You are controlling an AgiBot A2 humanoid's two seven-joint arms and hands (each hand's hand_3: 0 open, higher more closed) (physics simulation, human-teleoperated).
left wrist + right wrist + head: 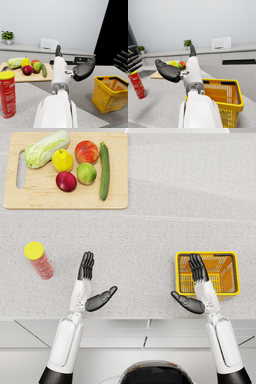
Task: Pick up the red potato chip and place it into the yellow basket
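Red chip canister (pixel 39 260) stands upright on the counter, left of the yellow basket (pixel 230 256). I would bring the left hand (pixel 91 287), fingers spread and empty, around its middle; the right hand (pixel 196 287) likewise spread.

Chip can (pixel 39 260): red body with a yellow lid, white print on the label. Basket (pixel 207 254): yellow, walls in fine mesh. Table (pixel 175 203): speckled pale grey. Cutting board (pixel 30 195): light wood. On it were a green cucumber (pixel 104 170), a yellow pear (pixel 62 160) and a dark red apple (pixel 66 181). Both hands (pixel 92 280) (pixel 196 284) were dark on white arms.
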